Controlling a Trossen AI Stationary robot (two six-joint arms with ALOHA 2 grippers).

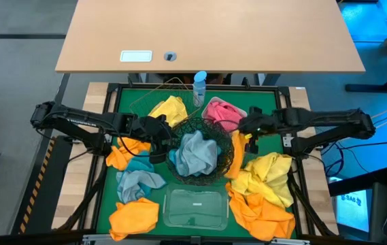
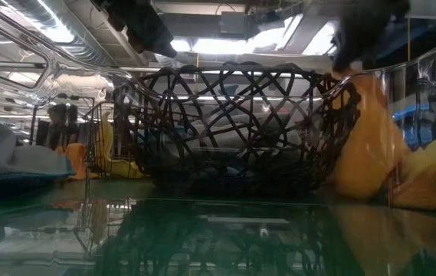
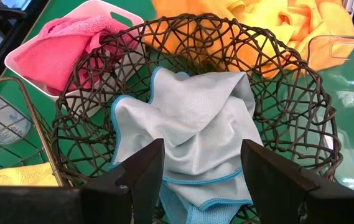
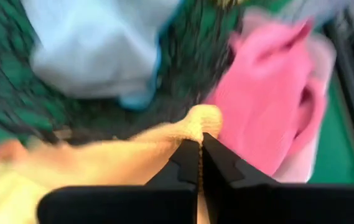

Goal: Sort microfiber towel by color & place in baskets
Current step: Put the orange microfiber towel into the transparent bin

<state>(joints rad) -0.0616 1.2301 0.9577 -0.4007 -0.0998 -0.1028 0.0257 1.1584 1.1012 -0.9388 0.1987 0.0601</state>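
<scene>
A: Where do things stand?

B: The right hand (image 4: 200, 144) is pinched together on a fold of an orange towel (image 4: 102, 158), held up at the right side of the black wire bowl (image 1: 200, 155), nearer than the pink towel (image 1: 222, 112) in the white tray (image 3: 96, 9) toward the far edge of the surface. The left hand (image 3: 201, 171) hangs with its fingers apart over the bowl's left rim, above the grey towel (image 3: 195, 118) already inside.

A: What could go wrong?

B: The grip is only on a small fold, so the cloth may slip out. Its trailing end hangs close to the bowl; it could catch in the wires and drag the bowl, or drop onto the grey or pink towel and mix colours.

A: And the rest?

B: 2 more orange towels lie at the near corners, one at the left (image 1: 134, 216) and one at the right (image 1: 261, 211), beside the clear tub (image 1: 194, 207), and a yellow one (image 1: 268, 173) toward the right edge.
</scene>
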